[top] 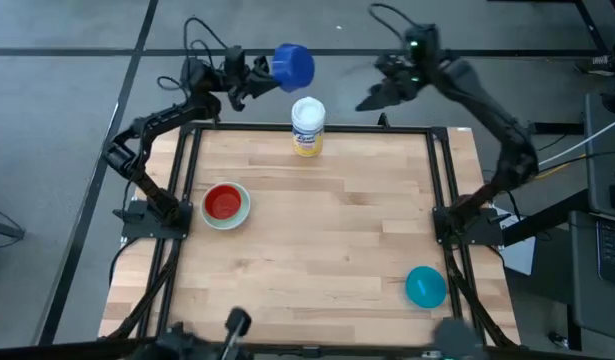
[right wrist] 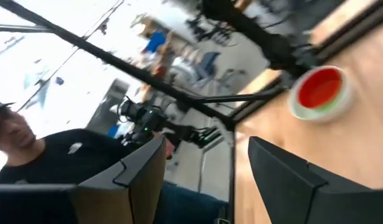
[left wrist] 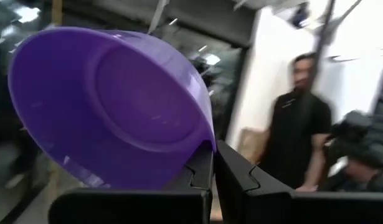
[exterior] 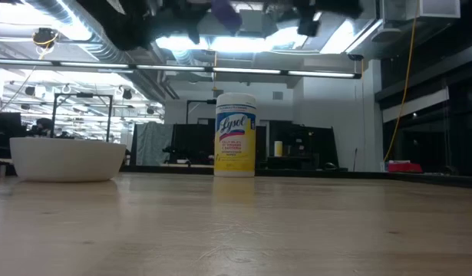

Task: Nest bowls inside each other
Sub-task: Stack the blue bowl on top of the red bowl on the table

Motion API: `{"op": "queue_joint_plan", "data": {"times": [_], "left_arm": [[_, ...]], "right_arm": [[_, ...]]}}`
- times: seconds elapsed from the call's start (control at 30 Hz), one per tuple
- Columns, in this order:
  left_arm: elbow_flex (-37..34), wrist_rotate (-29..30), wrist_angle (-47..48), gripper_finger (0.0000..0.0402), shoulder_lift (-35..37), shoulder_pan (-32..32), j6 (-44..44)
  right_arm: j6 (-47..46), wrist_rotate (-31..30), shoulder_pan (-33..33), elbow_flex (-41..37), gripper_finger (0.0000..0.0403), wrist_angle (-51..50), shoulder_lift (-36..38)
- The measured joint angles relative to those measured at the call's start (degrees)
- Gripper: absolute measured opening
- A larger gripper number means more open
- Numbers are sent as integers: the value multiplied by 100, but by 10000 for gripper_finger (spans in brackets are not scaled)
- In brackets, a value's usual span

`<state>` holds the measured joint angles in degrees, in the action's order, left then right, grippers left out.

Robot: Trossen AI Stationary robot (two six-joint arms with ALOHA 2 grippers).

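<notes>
Teal round plastic bowl (top: 425,286) nearest, well apart. Left gripper (top: 259,74) pinching dark blue plastic bowl (top: 293,66) up high; red-in-white stack (top: 225,204) below, leftward. Right gripper (top: 372,101) wide, empty.

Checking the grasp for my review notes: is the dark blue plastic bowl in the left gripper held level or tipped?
Tipped. The dark blue plastic bowl shows its hollow sideways, its rim pinched in the shut left gripper.

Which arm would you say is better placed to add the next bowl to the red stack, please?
Left, probably: the left gripper already pinches the dark blue bowl on the stack's side; the right gripper is open, empty.
</notes>
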<state>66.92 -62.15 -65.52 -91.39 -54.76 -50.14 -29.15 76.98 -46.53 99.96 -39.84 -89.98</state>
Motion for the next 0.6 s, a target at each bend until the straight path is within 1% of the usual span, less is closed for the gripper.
{"op": "queue_joint_plan", "data": {"times": [0.07, 0.13, 0.2, 0.27, 0.3, 0.37, 0.4, 0.43, 0.47, 0.53, 0.6], "left_arm": [[0, -59, 1004, 2, 2, -164, 716], [0, -23, 2514, 2, 4, -222, 1823], [0, 289, 4289, 2, 4, -204, 3090], [0, 954, 5968, 2, 4, -110, 4414], [0, 1394, 6585, 2, 12, -38, 4985], [28, 2374, 7684, 2, 136, 90, 5735], [-7, 2716, 8212, 2, 190, 175, 5960], [-36, 3071, 8522, 2, 206, 274, 6116], [-50, 3234, 8672, 2, 248, 342, 6268], [-23, 3392, 8709, 2, 564, 431, 6314], [23, 3748, 8644, 2, 853, 405, 6298]], "right_arm": [[421, -210, -232, 0, 231, -735, 297], [625, -441, -424, 0, 231, -1197, 557], [668, -655, -564, 0, 231, -1395, 794], [575, -742, -624, 0, 231, -1421, 1025], [521, -743, -641, 0, 231, -1417, 1124], [446, -739, -660, 0, 231, -1420, 1277], [433, -771, -662, 0, 231, -1431, 1329], [428, -845, -666, 0, 231, -1444, 1371], [430, -905, -671, 0, 231, -1454, 1402], [456, -921, -674, 0, 231, -1460, 1435], [551, -920, -668, 0, 231, -1468, 1437]]}}
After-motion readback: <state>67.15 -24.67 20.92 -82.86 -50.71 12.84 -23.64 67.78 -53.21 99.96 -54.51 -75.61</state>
